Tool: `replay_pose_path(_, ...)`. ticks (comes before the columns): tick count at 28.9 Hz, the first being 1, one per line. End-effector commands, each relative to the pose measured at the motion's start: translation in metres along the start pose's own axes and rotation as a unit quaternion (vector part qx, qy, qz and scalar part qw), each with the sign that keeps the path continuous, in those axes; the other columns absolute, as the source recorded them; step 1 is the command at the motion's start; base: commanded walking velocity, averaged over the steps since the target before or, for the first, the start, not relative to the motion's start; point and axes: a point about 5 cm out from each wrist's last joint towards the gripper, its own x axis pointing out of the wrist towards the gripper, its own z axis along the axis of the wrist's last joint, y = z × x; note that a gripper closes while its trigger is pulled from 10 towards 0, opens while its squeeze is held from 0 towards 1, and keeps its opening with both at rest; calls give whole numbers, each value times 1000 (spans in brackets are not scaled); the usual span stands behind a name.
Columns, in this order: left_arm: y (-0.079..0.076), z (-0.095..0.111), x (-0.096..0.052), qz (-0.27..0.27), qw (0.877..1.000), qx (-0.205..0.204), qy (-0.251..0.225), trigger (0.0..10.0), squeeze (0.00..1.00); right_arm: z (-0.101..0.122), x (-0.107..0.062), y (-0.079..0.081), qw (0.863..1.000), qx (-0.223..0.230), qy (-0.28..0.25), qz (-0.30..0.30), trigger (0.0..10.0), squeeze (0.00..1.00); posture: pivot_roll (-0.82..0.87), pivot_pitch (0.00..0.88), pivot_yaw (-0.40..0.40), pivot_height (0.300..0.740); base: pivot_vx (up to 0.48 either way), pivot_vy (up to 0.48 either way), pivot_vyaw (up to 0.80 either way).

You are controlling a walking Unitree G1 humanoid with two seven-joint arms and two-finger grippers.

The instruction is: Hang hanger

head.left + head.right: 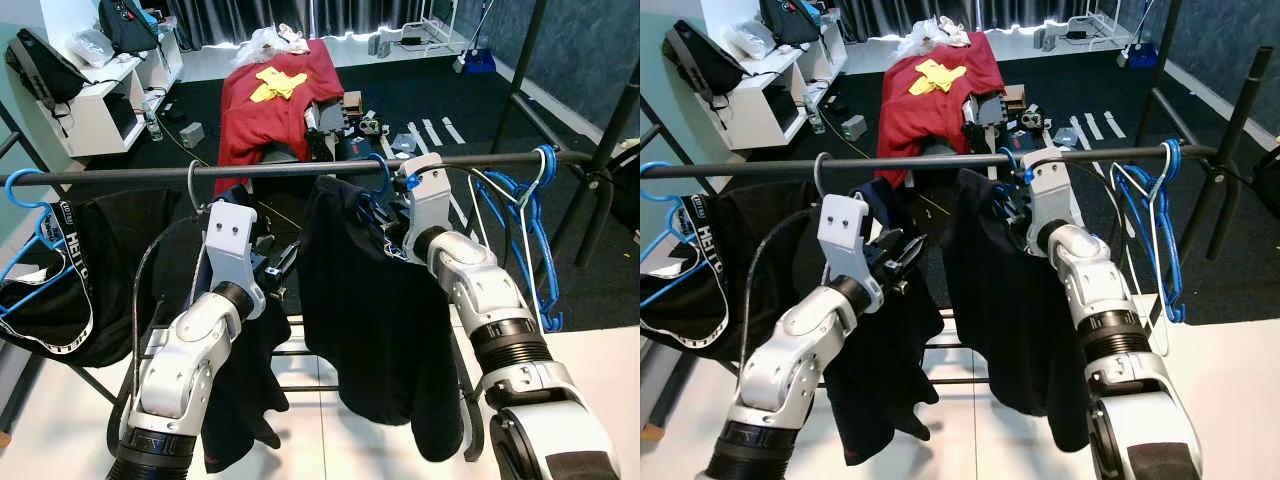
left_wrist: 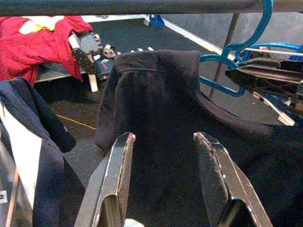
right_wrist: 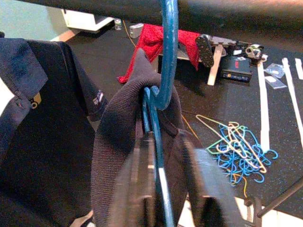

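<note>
The blue hanger (image 3: 163,94) is sitting with its hook over the dark rail (image 1: 300,170), carrying a black garment (image 1: 375,310) that is draping down between the two arms. The right claw (image 3: 163,189) is reaching up just under the rail and, in the right wrist view, its fingers are standing apart around the hanger just below its neck with the garment's collar bunching around them. The left claw (image 2: 163,189) is hovering beside the garment with its two fingers standing apart, holding nothing, pointing at the dark cloth. On the rail I am counting three hung garments: a black one with white lettering (image 1: 80,270) at the robot's far left on another blue hanger, a dark one (image 1: 880,340) behind the left arm on a pale hook, and the task garment in the middle. Toward the right end of the rail, a bunch of bare blue and white hangers (image 1: 525,240) is dangling; their number is hard to tell. Down on the floor a tangled heap of loose hangers (image 3: 239,151) is lying, and a red cloth (image 1: 275,100) is spreading over something further back.
</note>
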Motion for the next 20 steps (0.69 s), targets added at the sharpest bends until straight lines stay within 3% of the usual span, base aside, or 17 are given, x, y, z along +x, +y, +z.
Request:
replay_pose_path(1, 6, -3, -1, 7, 1000, 9, 13, 10000, 0, 1, 2, 2, 1000, 3, 9, 10, 0, 0, 14, 79, 88, 740, 0, 0, 0)
replay_pose_path(8, 5, -2, 0, 5, 1000, 7, 14, 10000, 0, -6, -1, -5, 998, 2, 51, 31, 0, 0, 9, 76, 92, 740, 0, 0, 0)
replay_pose_path(20, 4, -1, 1, 1, 1000, 8, 14, 10000, 0, -2, 0, -11, 999, 3, 42, 20, 0, 0, 8, 73, 94, 740, 0, 0, 0)
